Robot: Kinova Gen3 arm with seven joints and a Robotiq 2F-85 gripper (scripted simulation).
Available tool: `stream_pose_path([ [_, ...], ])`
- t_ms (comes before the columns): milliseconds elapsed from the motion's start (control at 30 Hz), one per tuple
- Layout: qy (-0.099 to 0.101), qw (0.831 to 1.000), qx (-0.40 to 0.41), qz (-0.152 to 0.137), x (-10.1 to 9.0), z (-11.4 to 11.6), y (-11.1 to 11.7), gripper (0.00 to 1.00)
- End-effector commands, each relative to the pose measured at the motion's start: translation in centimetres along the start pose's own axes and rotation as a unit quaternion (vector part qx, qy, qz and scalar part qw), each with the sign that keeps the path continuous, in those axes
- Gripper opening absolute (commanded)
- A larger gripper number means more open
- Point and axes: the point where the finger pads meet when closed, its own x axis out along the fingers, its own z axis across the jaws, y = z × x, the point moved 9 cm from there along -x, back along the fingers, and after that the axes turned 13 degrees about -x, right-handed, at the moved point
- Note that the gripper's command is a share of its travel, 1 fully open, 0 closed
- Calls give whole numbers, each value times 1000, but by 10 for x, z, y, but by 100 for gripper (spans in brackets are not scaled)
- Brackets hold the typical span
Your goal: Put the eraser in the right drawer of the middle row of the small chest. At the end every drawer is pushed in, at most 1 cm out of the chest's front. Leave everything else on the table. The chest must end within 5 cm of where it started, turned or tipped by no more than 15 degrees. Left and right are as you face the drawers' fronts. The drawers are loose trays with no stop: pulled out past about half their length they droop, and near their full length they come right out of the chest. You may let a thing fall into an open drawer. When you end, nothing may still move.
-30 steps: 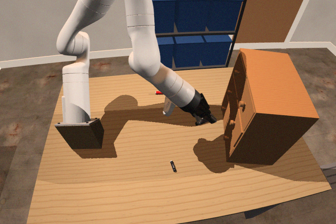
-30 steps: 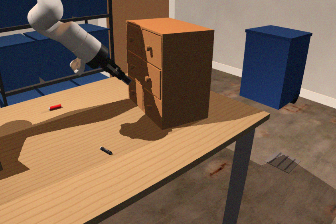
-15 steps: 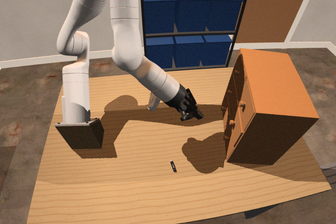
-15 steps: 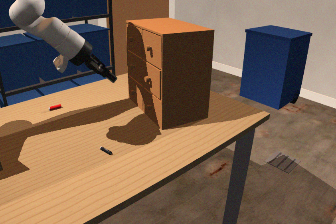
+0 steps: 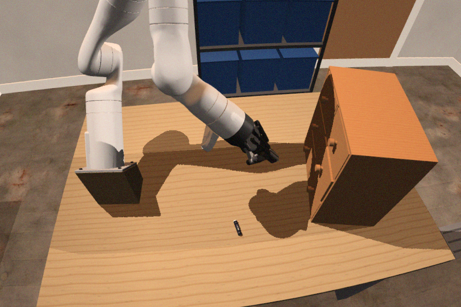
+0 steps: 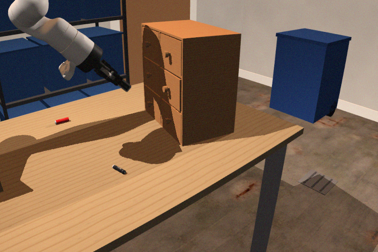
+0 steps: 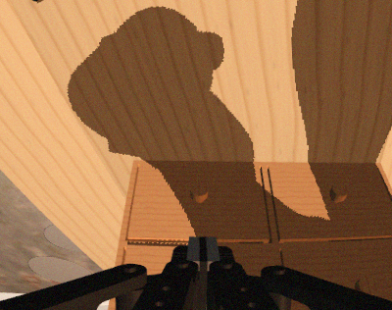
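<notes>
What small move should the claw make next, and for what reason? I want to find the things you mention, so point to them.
I would probably nudge the right middle drawer (image 5: 323,181) (image 6: 175,91) (image 7: 149,256) gently inward with the shut, empty claw (image 5: 274,156) (image 6: 126,87) (image 7: 202,255), because its front stands slightly proud of the drawers above and below.
</notes>
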Motion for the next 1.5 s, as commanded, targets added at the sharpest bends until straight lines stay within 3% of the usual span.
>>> stream_pose_path([
  [0,0,1000,0,-1,-1,0,-1,0],
  [667,-3,1000,0,9,-4,0,-3,0],
  [1467,-10,999,0,41,-14,-2,-10,0],
])
